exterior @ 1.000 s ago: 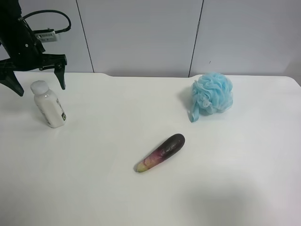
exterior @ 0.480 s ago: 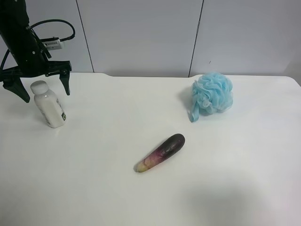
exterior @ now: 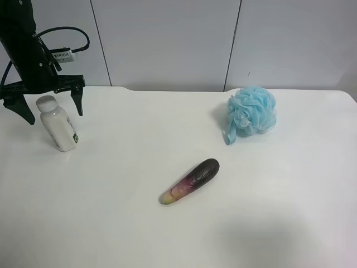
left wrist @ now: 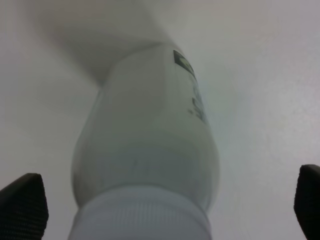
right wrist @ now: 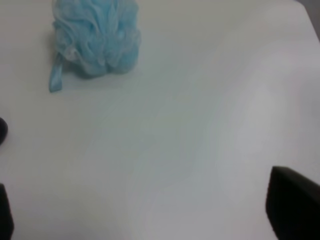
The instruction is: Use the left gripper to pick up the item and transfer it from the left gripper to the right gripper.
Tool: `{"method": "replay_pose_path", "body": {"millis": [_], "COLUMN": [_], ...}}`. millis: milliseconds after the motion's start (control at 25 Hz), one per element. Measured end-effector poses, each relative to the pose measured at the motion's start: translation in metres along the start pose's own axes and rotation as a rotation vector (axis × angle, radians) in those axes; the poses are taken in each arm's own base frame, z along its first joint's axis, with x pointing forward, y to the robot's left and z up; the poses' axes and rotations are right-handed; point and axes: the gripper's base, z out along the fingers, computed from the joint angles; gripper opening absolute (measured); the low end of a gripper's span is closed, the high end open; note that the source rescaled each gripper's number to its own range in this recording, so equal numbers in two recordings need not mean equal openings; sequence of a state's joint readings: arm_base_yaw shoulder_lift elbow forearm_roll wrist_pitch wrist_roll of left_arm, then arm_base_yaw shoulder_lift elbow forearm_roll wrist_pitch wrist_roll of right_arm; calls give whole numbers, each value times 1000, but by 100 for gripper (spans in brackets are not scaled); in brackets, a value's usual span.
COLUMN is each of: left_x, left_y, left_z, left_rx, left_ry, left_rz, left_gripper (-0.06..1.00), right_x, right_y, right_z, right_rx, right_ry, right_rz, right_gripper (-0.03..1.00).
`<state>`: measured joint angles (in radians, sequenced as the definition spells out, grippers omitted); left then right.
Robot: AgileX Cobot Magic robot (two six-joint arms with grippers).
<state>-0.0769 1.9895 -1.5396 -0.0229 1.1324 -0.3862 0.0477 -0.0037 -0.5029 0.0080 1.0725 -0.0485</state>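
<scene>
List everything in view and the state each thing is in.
bottle: standing, cap on, not gripped.
left gripper: open, fingers either side of the bottle's cap.
right gripper: open, holding nothing.
eggplant: lying on its side, untouched.
bath pouf: sitting loose, untouched.

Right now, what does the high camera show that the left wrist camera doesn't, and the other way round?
Only the high view shows the eggplant, the blue bath pouf and the black arm. Only the left wrist view shows the label markings up close. Both show the white bottle standing on the white table, with the left gripper open, one finger on either side of it.
</scene>
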Motion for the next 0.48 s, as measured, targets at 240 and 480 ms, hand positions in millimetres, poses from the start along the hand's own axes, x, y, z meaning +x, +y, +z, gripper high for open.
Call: {"method": "replay_pose_path", "body": {"millis": [240,480], "left_x": [2,3], "left_y": [-1,-1], "left_z": [3,8], "left_rx": [16,24], "left_ry": [8,14], "left_rz": [-9,-12], "left_gripper": [100,100], "right_x": [0,0], "right_y": [0,0], "right_z": [0,0], "right_rx": [0,0], "right_ry": [0,0], "right_rz": [0,0], "right_gripper": [100,100]}}
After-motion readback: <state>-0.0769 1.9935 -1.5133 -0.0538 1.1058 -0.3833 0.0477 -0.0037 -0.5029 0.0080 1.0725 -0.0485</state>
